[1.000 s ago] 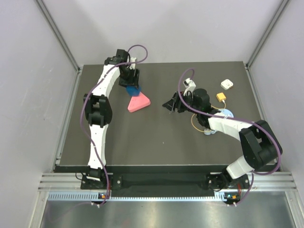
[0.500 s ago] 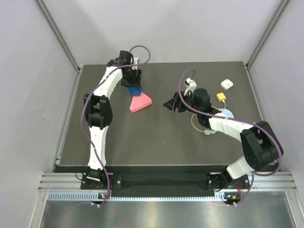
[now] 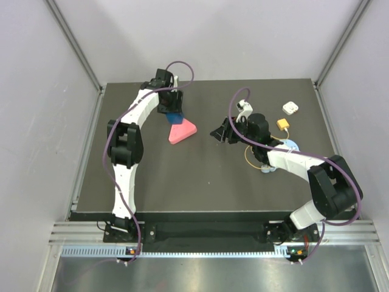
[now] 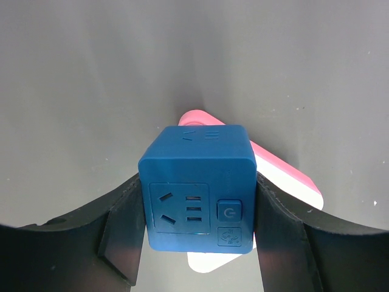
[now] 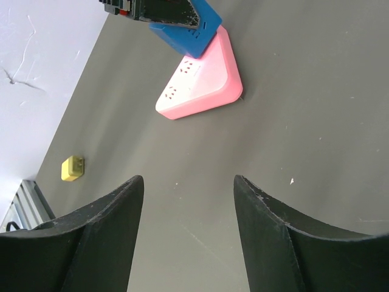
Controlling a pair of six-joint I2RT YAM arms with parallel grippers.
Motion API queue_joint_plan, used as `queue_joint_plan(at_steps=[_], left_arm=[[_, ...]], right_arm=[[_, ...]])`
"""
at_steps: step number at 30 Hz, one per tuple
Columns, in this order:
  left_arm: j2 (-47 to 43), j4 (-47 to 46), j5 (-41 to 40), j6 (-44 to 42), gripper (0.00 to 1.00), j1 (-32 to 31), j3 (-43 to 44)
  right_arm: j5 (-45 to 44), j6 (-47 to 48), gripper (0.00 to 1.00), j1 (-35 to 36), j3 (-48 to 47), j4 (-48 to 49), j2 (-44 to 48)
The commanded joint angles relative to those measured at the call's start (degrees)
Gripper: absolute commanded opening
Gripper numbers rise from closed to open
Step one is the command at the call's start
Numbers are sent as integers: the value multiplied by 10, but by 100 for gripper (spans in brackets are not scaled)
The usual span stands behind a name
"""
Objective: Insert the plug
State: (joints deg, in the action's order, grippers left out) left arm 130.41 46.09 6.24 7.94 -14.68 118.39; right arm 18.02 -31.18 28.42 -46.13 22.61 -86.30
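The plug (image 3: 282, 124), a small yellow connector, lies on the table at the right, beyond the right arm, and its thin orange wire (image 3: 249, 159) loops under that arm. No gripper is at it. My left gripper (image 3: 173, 111) (image 4: 197, 191) is shut on a blue cube socket (image 4: 194, 152) (image 3: 175, 115) (image 5: 185, 30), one finger on each side. The cube sits on the far corner of a pink triangular power strip (image 3: 182, 132) (image 4: 285, 176) (image 5: 203, 82). My right gripper (image 3: 216, 134) (image 5: 188, 179) hangs open and holds nothing. It is right of the strip and points towards it.
A small white square block (image 3: 290, 108) lies at the back right. A light-blue disc (image 3: 292, 145) is partly hidden behind the right arm. The small yellow plug (image 5: 72, 168) lies on the dark table (image 3: 200, 182) near its right rail.
My left gripper has shifted a little to the right with the blue cube, and the pink strip has slid right with it. The right arm has barely moved.
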Motion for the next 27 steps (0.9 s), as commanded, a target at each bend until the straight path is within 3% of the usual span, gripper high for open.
queue_joint_plan(at_steps=[1, 8, 17, 27], left_arm=[[45, 35, 39, 24, 0, -11, -50], [65, 57, 16, 41, 0, -17, -45], [70, 26, -25, 73, 0, -47, -115], [107, 89, -68, 73, 0, -57, -52]], right_arm=[[-5, -1, 60, 0, -6, 10, 25], [-8, -5, 59, 0, -4, 9, 25], [-2, -18, 58, -1, -4, 10, 25], [-16, -31, 56, -1, 19, 20, 28]])
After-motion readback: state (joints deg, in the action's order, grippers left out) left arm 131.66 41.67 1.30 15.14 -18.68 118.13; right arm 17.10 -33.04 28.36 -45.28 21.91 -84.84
